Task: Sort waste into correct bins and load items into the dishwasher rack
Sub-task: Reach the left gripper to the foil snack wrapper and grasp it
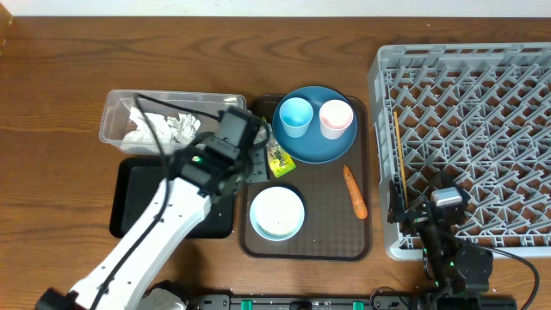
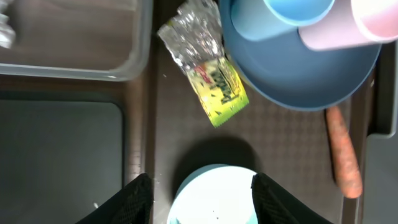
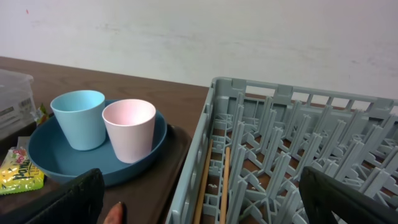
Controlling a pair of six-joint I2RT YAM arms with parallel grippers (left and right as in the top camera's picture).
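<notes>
The rack (image 1: 465,138) is placed at the right of the table and is nearly bare (only thin wooden sticks (image 1: 398,155) are seen along its left wall). The brown tray (image 1: 306,250) is set just beside it. The black tray (image 1: 138,198) and the tub (image 1: 116,120) are located left of the brown tray; napkins (image 1: 159,127) are held in the tub.

The plate (image 1: 314,146) is seated at the far end of the brown tray, with the blue cup (image 1: 295,115) and pink cup (image 1: 336,118) stood upright on it. The bowl (image 1: 276,212) is placed at the near end, and the carrot (image 1: 355,191) is laid to its right.

The left gripper (image 2: 202,193) is hung above the tray, fingers spread and nothing pinched. The right gripper (image 3: 199,199) is parked at the rack's near left corner, spread wide and empty.

The wrapper (image 2: 221,90) is laid flat, touching the foil (image 2: 193,34), and one edge appears tucked under the plate rim.

Hazards:
- Both scraps may be lifted together, because they are in contact.
- The plate may be dragged and the cups tipped if the wrapper is pulled while trapped.
- A flat wrapper may be missed by the fingers.
- The bowl may be struck on descent, since it is close by.
</notes>
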